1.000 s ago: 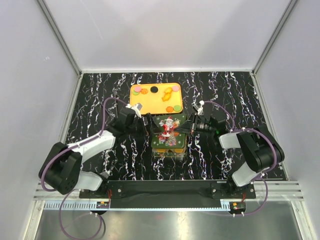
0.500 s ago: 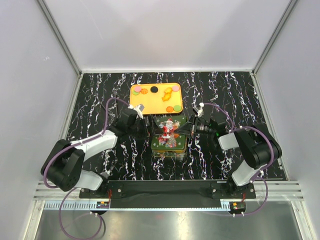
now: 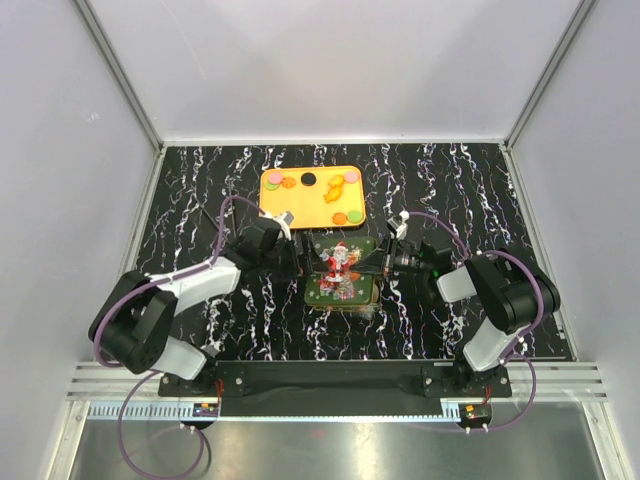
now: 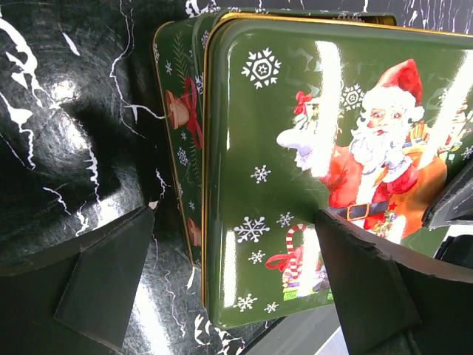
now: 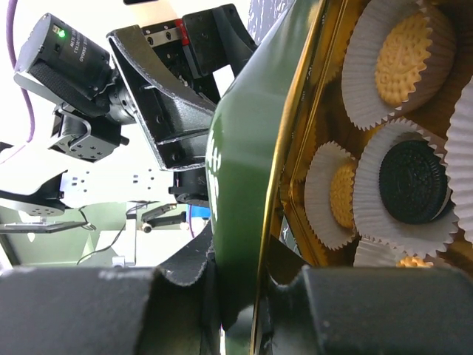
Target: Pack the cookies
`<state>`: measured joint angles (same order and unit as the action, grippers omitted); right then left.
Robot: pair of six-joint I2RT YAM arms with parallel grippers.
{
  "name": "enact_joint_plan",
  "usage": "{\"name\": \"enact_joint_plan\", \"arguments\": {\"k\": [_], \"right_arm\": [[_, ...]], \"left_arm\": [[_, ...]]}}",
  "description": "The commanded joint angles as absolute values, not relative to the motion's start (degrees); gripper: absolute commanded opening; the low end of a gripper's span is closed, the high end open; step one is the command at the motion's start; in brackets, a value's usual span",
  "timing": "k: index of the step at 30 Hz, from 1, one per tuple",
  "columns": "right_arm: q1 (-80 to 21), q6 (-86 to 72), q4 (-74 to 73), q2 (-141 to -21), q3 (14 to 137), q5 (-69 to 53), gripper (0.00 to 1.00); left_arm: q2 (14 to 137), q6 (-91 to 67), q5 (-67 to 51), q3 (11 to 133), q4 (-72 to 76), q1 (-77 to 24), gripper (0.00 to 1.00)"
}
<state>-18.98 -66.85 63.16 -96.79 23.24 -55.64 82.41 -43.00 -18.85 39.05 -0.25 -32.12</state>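
The green Santa tin lid is held tilted over the open tin. My right gripper is shut on the lid's right rim. My left gripper is open, its fingers standing either side of the lid's left edge without closing on it. In the right wrist view the tin holds golden cookies and a black cookie in white paper cups. More cookies, a black one among them, lie on the orange tray behind the tin.
The orange tray stands just behind the tin, near both grippers. The black marbled table is bounded by white walls on three sides. The left arm's purple cable loops above the table at the left.
My left gripper is still at the lid's left edge. The lid, held by my right gripper, has come down flatter over the tin.
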Motion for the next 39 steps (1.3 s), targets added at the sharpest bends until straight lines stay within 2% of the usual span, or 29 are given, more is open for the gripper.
{"name": "enact_joint_plan", "arguments": {"k": [1, 11, 20, 32, 39], "right_arm": [[-18.28, -66.62, 67.50, -96.68, 23.12, -57.48, 0.18], [-16.26, -68.82, 70.75, -98.00, 22.06, -57.92, 0.34], [-11.52, -71.81, 74.88, -99.58, 20.13, -59.85, 0.42], [-6.77, -69.44, 69.70, -96.33, 17.93, -59.85, 0.43], [-5.10, -62.77, 56.72, -89.93, 17.93, -58.71, 0.44]], "left_arm": [[83.32, -41.13, -17.76, 41.92, 0.09, -32.52, 0.97], [86.13, -40.61, -16.35, 45.96, -4.04, -33.49, 0.96], [88.85, -40.08, -15.03, 49.65, -6.50, -34.80, 0.95], [90.44, -39.38, -13.98, 52.47, -8.79, -35.68, 0.95], [91.14, -39.11, -13.89, 53.61, -9.67, -36.12, 0.95]]}}
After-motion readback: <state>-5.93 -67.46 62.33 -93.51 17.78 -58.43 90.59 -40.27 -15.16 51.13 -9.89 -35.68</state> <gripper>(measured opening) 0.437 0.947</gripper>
